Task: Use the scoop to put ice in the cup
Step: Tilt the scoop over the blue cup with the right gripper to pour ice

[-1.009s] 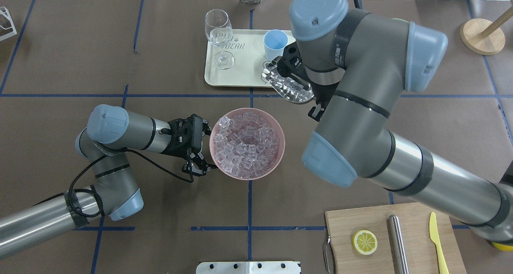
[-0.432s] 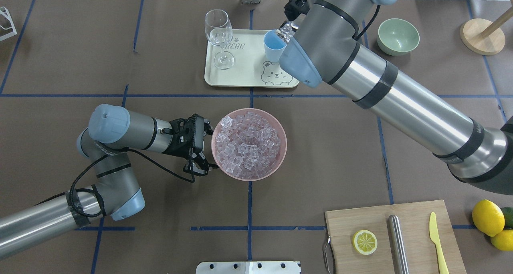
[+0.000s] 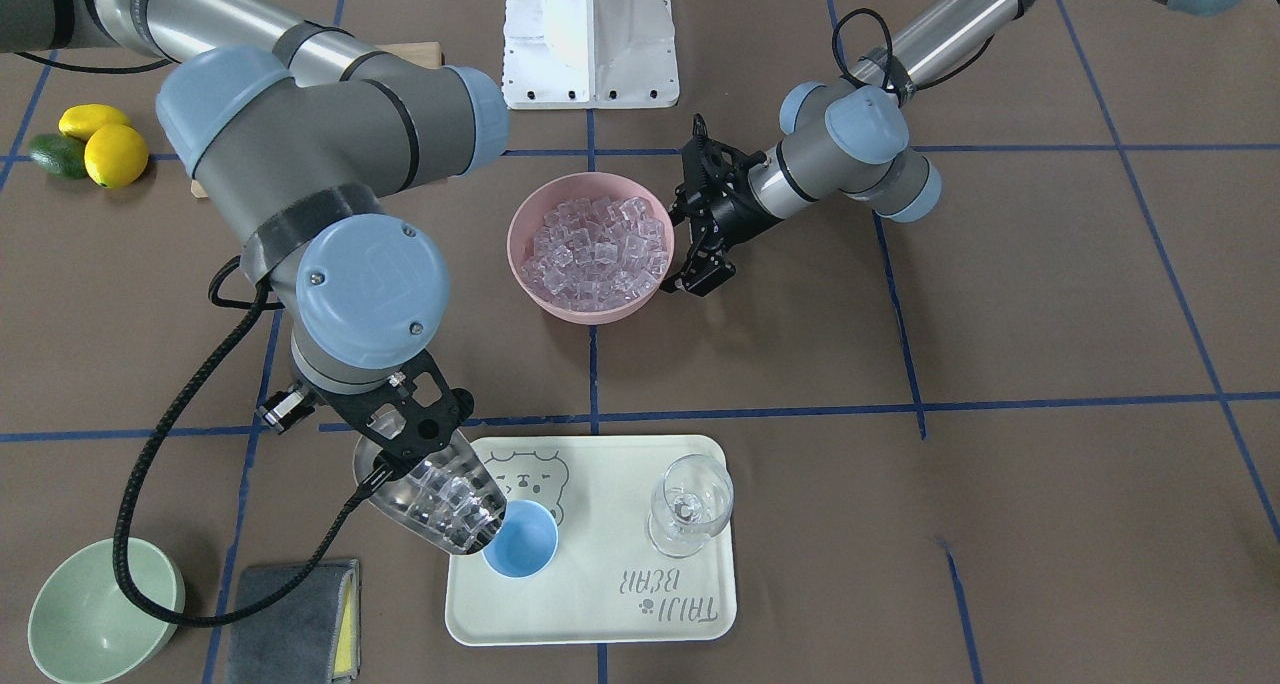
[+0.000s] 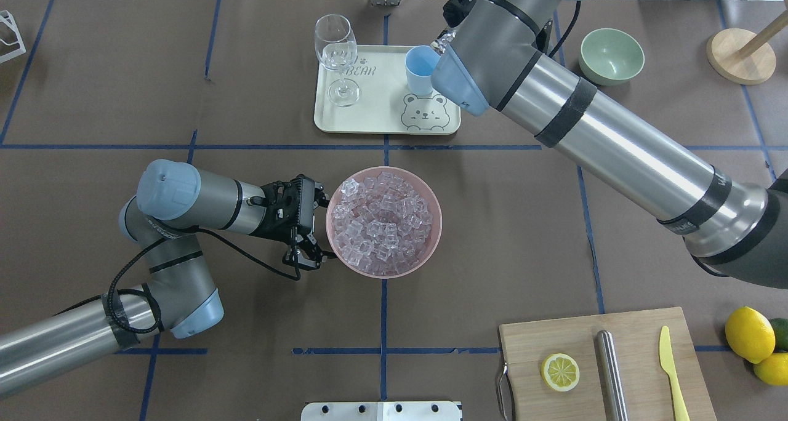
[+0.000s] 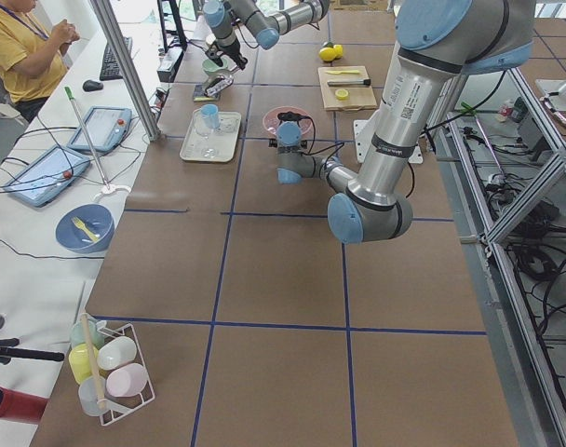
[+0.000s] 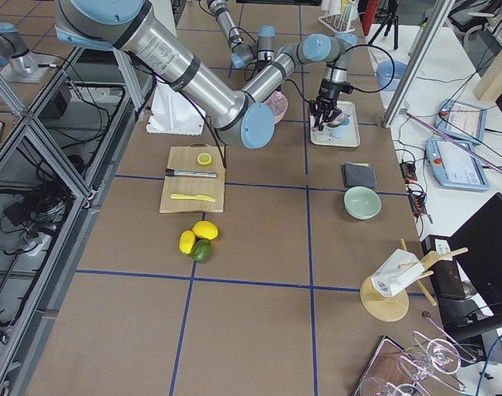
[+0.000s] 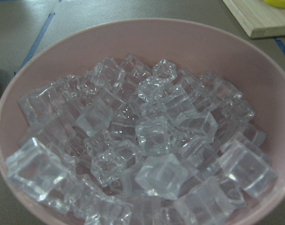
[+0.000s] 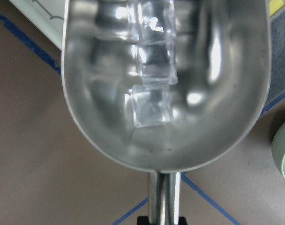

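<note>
As the scoop (image 3: 395, 494) tips down toward the cup (image 3: 520, 549), we see its lip right over the cup's near rim, and the ice (image 3: 455, 509) crowds the front of the trough. From the wrist, a few cubes (image 8: 152, 108) sit in a line along the middle of the shiny trough (image 8: 213, 117). The right gripper (image 3: 390, 454) is just behind the trough, its jaws clamped on the thin handle. The cup stands upright on the cream tray (image 3: 600, 604), with a stemmed glass (image 3: 690, 504) beside it. Further across the bench (image 3: 1000, 314), the pink bowl (image 3: 590, 309) is heaped with more cubes. The left gripper (image 3: 700, 279) sits at that bowl's rim. Its jaws stand wide open.
</note>
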